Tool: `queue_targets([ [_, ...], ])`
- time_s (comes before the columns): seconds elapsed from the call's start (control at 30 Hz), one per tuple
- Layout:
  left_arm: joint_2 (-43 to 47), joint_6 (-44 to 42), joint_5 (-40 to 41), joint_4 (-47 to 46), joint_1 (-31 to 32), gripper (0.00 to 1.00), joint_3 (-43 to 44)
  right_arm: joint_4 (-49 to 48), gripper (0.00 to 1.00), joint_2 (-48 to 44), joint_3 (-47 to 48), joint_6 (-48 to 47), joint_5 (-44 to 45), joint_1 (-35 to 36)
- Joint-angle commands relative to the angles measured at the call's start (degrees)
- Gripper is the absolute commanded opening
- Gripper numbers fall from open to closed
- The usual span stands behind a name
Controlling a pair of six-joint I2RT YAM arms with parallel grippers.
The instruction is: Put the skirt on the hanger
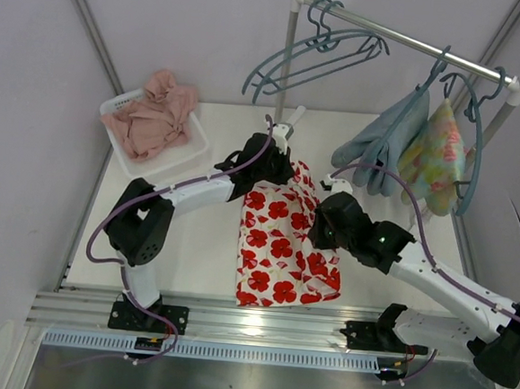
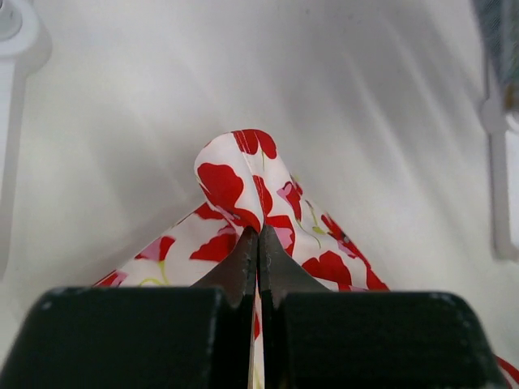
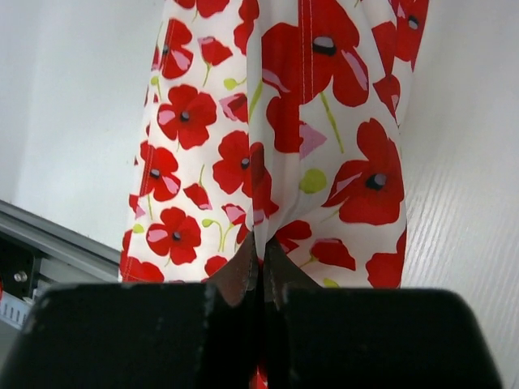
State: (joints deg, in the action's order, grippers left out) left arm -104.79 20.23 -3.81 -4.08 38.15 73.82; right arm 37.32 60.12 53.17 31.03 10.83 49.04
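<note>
The white table (image 1: 201,253) fills most of the space, smooth and matte. A thin metal rail (image 1: 407,37) on white posts crosses its far side.

The skirt (image 1: 279,241) lies in the middle of the table between the two arms. It is a long rectangle of light white cotton-like cloth, printed with bold red poppies with dark centres, and it is creased along its length.

At the rail's right end hang a soft grey-blue garment (image 1: 381,141) and a pale green flowered one (image 1: 434,159). At the far left corner a white plastic basket (image 1: 121,102) holds a crumpled dusty-pink cloth (image 1: 154,114).

The hanger (image 1: 316,55) is slim teal plastic with curved shoulders. It hangs empty at the rail's left end, overlapping at least one more like it; from here I can't count them for sure.

The left arm bends at a low elbow near its base, and its forearm reaches forward and inward. The left fingers (image 2: 258,247) are pressed together on the skirt's far edge, pulling the cloth into a small rounded peak.

The right arm folds back at its elbow on the far right, and its forearm slants inward. The right fingers (image 3: 261,263) are clamped on a fold at the skirt's right edge.
</note>
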Motion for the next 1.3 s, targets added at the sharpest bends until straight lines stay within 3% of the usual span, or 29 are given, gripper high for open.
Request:
queue_targets([
  [0.0, 3.80, -5.20, 8.91, -6.38, -5.28, 0.00, -3.49, 3.12, 0.00, 0.87, 2.82, 1.58, 1.12, 4.30],
  [0.13, 6.96, -5.20, 7.86, -7.43, -7.03, 0.00, -7.10, 0.82, 0.00, 4.56, 4.05, 1.93, 4.71, 9.93],
  [0.17, 9.06, -4.85, 5.51, -9.00, -8.69, 0.00, -10.33, 1.78, 0.00, 8.49, 5.79, 1.67, 8.03, 14.20],
  [0.33, 12.15, -4.50, 1.97, -11.74, -11.95, 0.00, -15.36, 3.81, 0.00, 13.00, 8.61, 1.32, 12.02, 17.14],
  [0.6, 16.90, -4.58, 2.93, -14.03, -14.42, 0.00, -24.24, -0.06, 0.00, 20.47, 13.98, 1.23, 8.07, 21.27],
  [1.03, 23.41, -3.26, 4.52, -17.98, -18.02, 0.00, -36.02, 6.10, 0.00, 33.39, 23.21, -4.22, 3.77, 28.22],
  [1.1, 22.62, -3.79, 5.04, -17.20, -18.11, 0.01, -35.60, 5.57, 0.12, 34.45, 23.30, -4.13, 1.14, 28.48],
  [1.17, 21.65, -4.49, 4.87, -15.44, -18.20, 0.14, -34.28, 4.78, 0.27, 34.72, 23.82, -3.78, -0.89, 28.48],
  [1.2, 20.87, -4.76, 4.43, -14.83, -18.20, 0.24, -33.84, 4.60, 0.49, 34.63, 24.00, -3.69, -2.64, 28.57],
  [1.23, 20.51, -5.19, 4.26, -13.52, -18.20, 0.45, -33.31, 3.73, 0.55, 34.28, 24.09, -3.52, -3.44, 28.48],
  [1.27, 20.33, -5.46, 4.25, -12.72, -18.20, 0.57, -32.96, 3.20, 0.69, 33.84, 24.18, -3.17, -4.75, 28.48],
])
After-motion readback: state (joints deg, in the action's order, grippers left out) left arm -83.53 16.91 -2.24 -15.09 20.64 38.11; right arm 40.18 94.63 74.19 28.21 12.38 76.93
